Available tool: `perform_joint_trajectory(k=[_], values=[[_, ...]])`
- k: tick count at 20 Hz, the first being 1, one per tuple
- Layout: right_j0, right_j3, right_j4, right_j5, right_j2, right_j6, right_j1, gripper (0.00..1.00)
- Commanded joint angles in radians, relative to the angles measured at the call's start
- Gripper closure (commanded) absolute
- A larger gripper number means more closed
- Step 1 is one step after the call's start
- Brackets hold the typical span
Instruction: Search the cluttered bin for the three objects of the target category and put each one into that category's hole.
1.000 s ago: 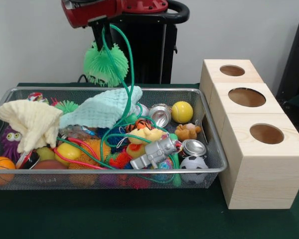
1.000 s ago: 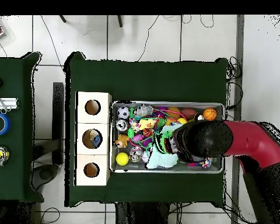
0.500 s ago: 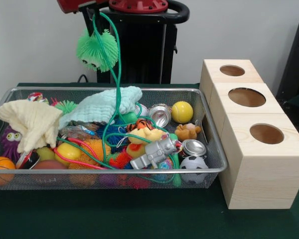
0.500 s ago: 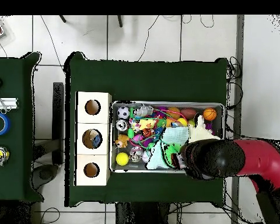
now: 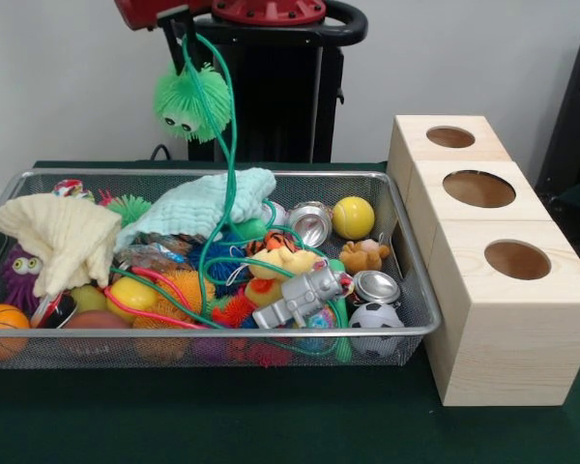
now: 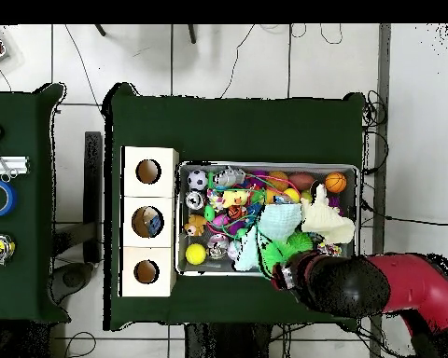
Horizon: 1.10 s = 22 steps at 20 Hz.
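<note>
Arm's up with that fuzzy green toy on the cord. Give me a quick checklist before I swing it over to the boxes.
1. Green toy lifted above the bin: ok.
2. Toy free of clutter: not ok; the green cord runs down into the pile.
3. Grip on toy or cord: ok; the fingers are closed and the toy hangs from them.
4. Three box holes unobstructed from above: ok.
5. Mint cloth clear of the cord: cannot tell; the cord crosses it.
</note>
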<state>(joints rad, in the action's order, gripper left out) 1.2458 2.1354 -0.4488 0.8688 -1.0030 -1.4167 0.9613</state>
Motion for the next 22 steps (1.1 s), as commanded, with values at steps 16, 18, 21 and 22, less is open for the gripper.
perform_joint_trajectory(k=[16,18,21,22], values=[[-0.232,-0.063,-0.04,0.12,0.0,0.099,-0.063,1.0],[-0.26,-0.085,-0.046,0.123,0.02,0.086,-0.08,1.0],[-0.303,-0.126,-0.054,0.14,0.049,0.074,-0.107,1.0],[-0.315,-0.139,-0.057,0.145,0.058,0.072,-0.116,1.0]])
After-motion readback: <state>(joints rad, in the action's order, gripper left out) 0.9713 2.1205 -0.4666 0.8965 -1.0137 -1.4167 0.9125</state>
